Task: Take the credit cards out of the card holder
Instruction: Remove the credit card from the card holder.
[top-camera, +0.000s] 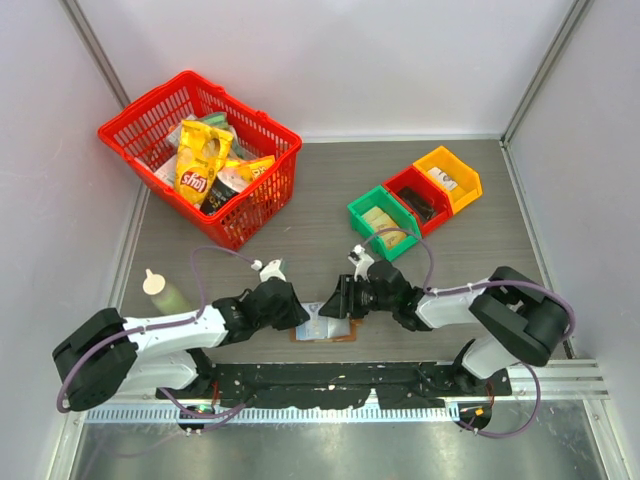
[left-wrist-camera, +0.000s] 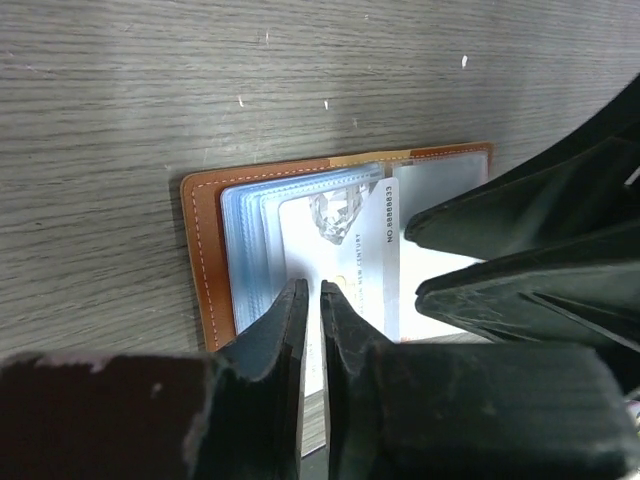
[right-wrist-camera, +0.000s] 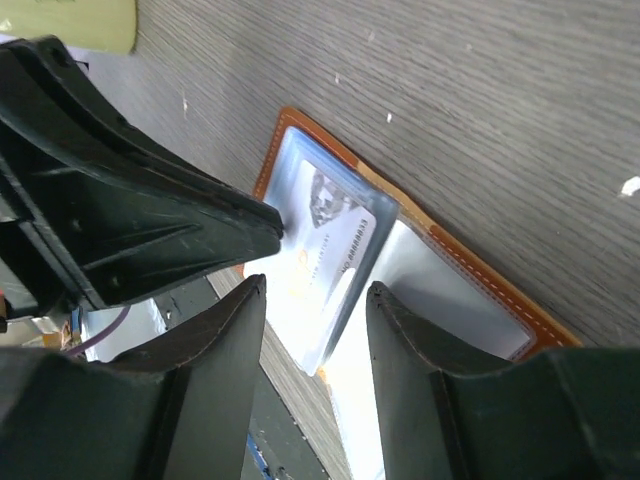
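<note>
The card holder (top-camera: 324, 330) lies open on the table between both arms, with a brown leather border (left-wrist-camera: 205, 260) and clear blue-tinted sleeves. One sleeve stands raised with a pale credit card (left-wrist-camera: 350, 240) inside it, printed with a number along one edge. My left gripper (left-wrist-camera: 312, 292) has its jaws almost together with only a thin slit between them. Its tips rest on that card and nothing shows in the slit. My right gripper (right-wrist-camera: 315, 290) is open, one finger on each side of the raised sleeve and card (right-wrist-camera: 330, 250), not touching them.
A red basket (top-camera: 262, 205) with yellow snack bags stands at the back left. Green (top-camera: 362, 215), red (top-camera: 400, 178) and orange (top-camera: 470, 180) bins sit in a row at the back right. A small bottle (top-camera: 160, 290) stands just beyond my left arm.
</note>
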